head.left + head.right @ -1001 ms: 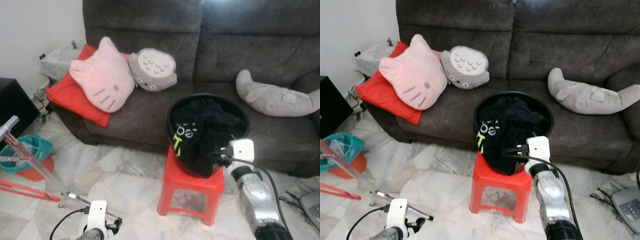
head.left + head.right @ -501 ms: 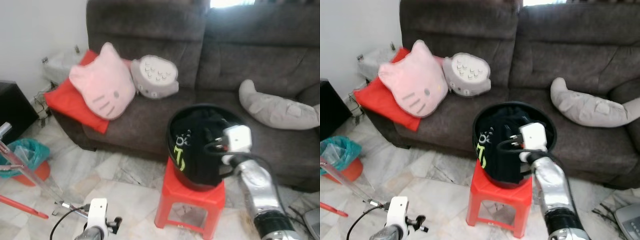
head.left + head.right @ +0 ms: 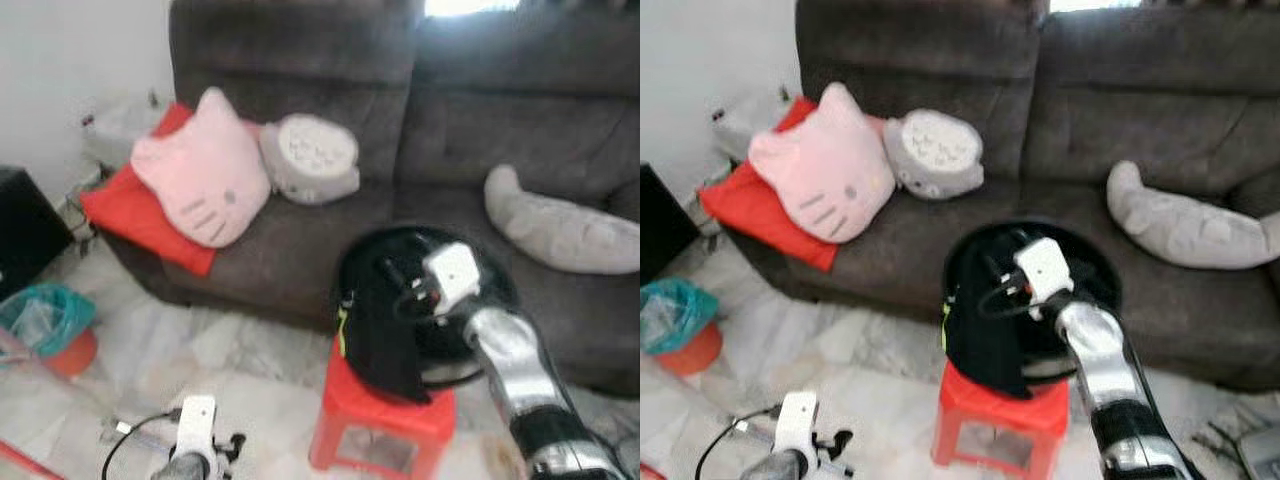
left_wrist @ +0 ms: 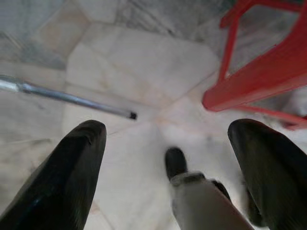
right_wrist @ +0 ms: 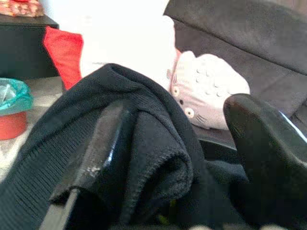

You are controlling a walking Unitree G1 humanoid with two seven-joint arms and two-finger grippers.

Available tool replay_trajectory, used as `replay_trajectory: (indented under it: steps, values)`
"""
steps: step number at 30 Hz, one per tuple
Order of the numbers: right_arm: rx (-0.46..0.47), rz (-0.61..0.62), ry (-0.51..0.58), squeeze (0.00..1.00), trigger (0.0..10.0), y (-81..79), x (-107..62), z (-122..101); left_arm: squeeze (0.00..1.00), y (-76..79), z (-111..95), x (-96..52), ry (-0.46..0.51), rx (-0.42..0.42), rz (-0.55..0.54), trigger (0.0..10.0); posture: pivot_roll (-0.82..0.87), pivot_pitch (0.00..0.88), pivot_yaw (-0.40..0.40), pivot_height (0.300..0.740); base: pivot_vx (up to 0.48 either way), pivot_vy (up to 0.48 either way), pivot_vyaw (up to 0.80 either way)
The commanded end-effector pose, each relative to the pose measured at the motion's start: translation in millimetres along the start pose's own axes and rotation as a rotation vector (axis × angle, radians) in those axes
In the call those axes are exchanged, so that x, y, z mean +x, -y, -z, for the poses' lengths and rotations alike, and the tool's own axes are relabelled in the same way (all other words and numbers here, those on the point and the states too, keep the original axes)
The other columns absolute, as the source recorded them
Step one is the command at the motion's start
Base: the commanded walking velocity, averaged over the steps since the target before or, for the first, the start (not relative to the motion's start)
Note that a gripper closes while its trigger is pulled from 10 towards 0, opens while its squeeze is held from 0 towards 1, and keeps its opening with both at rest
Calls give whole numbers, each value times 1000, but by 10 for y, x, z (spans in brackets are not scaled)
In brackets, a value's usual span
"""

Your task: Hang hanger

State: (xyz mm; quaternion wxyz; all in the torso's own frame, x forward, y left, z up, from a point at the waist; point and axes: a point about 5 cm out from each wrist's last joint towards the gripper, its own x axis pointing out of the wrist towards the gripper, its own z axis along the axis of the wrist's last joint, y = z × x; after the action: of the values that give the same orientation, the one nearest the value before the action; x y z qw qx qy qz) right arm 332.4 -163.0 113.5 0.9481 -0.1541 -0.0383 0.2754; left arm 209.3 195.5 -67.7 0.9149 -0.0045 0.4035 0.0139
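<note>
I have the right tool [image 5: 177, 158] reaching into the black basket [image 3: 495, 290] that sits on the red stool [image 3: 990, 405] in front of the grey sofa [image 3: 300, 240]. From the right wrist camera its two fingers [image 5: 266, 158] stand well apart around a thick fold of the black garment [image 5: 144, 139]; one finger lies against the knit, the other is off to the side, so nothing is pinched. The garment bulges up out of the basket and spills over the rim on the robot's left, down to the stool seat. I can't make out a hanger anywhere in these views.

The left tool [image 4: 168, 158] hangs low over the marble floor [image 4: 139, 72], fingers spread wide with nothing between them, near the stool's leg and a thin metal rod [image 4: 67, 98] lying on the tiles.

On the sofa seat rest a pink cat cushion [image 3: 200, 170], a grey round cushion [image 3: 312, 158] just beside it, and a grey plush [image 3: 1185, 225] at the far right end.
</note>
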Motion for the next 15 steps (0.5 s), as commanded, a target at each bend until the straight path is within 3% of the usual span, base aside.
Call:
replay_trajectory:
  steps: [1,4,10,12,15]
  values:
    - [-9,14,-27,0,10000,77,-43,35,0,39,5,4,-1,-3,10,10000,-129,10,52,740,262,0,0]
    - [-29,-26,-45,0,10000,63,-31,43,0,51,6,5,-3,-5,19,10000,-129,10,52,740,257,0,0]
    - [-52,-282,-116,0,10000,-89,-14,82,0,81,8,7,-7,-19,43,10000,-128,11,53,740,41,0,0]
    - [-56,-438,-174,0,10000,-190,-76,147,0,80,12,7,-9,-19,45,10000,-130,11,53,740,0,0,0]
    - [-87,-511,-227,0,10000,-226,-132,219,0,84,25,5,-18,-18,45,10000,-130,11,53,740,0,0,0]
